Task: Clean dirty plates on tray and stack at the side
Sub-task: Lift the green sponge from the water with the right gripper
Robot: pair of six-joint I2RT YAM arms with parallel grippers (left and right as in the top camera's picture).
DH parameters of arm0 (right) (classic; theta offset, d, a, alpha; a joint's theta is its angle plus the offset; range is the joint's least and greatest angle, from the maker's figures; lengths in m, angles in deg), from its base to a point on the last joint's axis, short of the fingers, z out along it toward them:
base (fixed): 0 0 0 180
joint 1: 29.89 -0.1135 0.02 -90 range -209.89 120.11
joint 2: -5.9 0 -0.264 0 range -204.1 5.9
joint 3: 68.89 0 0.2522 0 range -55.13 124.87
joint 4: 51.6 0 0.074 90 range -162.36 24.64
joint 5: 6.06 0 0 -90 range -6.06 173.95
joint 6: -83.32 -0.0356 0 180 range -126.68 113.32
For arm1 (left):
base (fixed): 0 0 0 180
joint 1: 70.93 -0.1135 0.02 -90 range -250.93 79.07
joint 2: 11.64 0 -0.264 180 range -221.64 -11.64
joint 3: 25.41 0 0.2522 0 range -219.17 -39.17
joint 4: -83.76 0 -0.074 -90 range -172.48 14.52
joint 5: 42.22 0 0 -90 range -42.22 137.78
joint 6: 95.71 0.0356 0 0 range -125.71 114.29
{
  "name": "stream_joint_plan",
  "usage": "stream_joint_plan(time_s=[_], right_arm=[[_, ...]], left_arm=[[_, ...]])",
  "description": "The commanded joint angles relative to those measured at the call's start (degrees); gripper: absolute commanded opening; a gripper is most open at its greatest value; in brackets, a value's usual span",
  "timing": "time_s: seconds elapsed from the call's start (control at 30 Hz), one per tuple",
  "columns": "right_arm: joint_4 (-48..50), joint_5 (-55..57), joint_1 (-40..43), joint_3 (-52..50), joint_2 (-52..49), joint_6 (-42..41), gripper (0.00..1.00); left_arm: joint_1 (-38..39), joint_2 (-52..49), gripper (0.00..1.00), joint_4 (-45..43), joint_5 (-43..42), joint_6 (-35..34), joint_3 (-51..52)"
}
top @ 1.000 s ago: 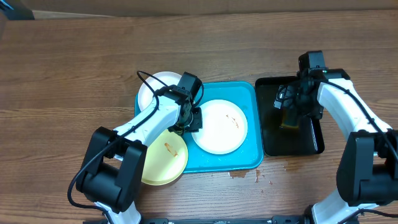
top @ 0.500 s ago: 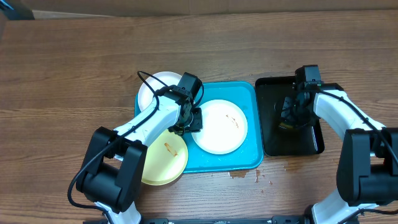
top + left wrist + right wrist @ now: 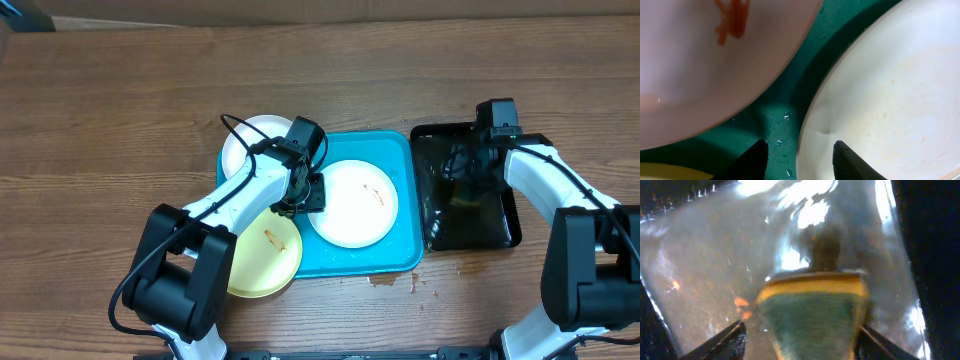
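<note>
Overhead: brown wood-grain table [image 3: 100, 120] under turquoise tray [image 3: 402, 248]

Overhead faces down; left wrist close above the tray [image 3: 785, 100].

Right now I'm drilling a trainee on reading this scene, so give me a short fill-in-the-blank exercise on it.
The right gripper grips a sponge over the ____ tray. The left gripper straddles the rim of a ____ plate. Overhead, the plate count is ____.
Missing words: black, white, three.
</note>
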Motion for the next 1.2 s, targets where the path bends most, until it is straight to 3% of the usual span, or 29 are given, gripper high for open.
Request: stream_joint_plan(time_s=[0.0, 0.07, 0.2, 0.23, 0.3, 0.33, 0.37, 0.4, 0.43, 0.47, 0.6, 0.8, 0.87, 1.17], right_arm=[[0.6, 0.8, 0.2, -0.3, 0.2, -0.1, 0.45], [0.7, 1.5, 0.2, -0.7, 0.2, -0.1, 0.34], [2.2, 2.9, 0.2, -2.1, 0.2, -0.1, 0.31], [2.3, 2.9, 0.2, -2.2, 0.2, -0.1, 0.37], [2.3, 2.9, 0.2, -2.2, 0.2, -0.1, 0.72], [2.3, 2.9, 0.2, -2.2, 0.2, -0.1, 0.76], [2.5, 2.9, 0.2, -2.2, 0.2, -0.1, 0.72], [2.7, 2.9, 0.2, -2.2, 0.2, -0.1, 0.22], [2.8, 2.9, 0.2, -2.2, 0.2, -0.1, 0.1], [2.8, 2.9, 0.2, -2.2, 0.2, -0.1, 0.06], [1.8, 2.9, 0.2, -2.2, 0.2, -0.1, 0.04], [-2.5, 2.9, 0.2, 0.7, 0.5, 0.0, 0.04], [-4.6, 2.9, 0.2, 2.5, 0.6, 0.0, 0.04], [-7.8, 2.8, 0.0, 5.2, 0.6, 1.3, 0.04]], left_arm=[[0.4, -0.8, 0.45, 0.4, 0.4, 0.0, 0.3], [0.4, -0.8, 0.44, 0.4, 0.3, 0.0, 0.3], [0.4, -0.8, 0.44, 0.4, 0.3, 0.0, 0.3], [0.4, -0.8, 0.44, 0.4, 0.3, 0.0, 0.3], [0.4, -0.8, 0.45, 0.4, 0.3, 0.0, 0.3], [0.4, -0.8, 0.46, 0.4, 0.3, 0.0, 0.3], [0.4, -0.8, 0.46, 0.4, 0.3, 0.0, 0.3], [0.4, -0.8, 0.46, 0.4, 0.3, 0.0, 0.3], [0.4, -0.8, 0.45, 0.4, 0.3, 0.0, 0.3], [0.4, -0.8, 0.44, 0.4, 0.3, 0.0, 0.3], [0.4, -0.8, 0.41, 0.4, 0.2, 0.0, 0.3], [0.4, -0.8, 0.11, 0.4, -0.3, 0.0, 0.3], [0.4, -0.8, 0.05, 0.4, -0.3, 0.0, 0.3], [0.4, -0.8, 0.04, 0.2, -0.3, 0.1, 0.3]])
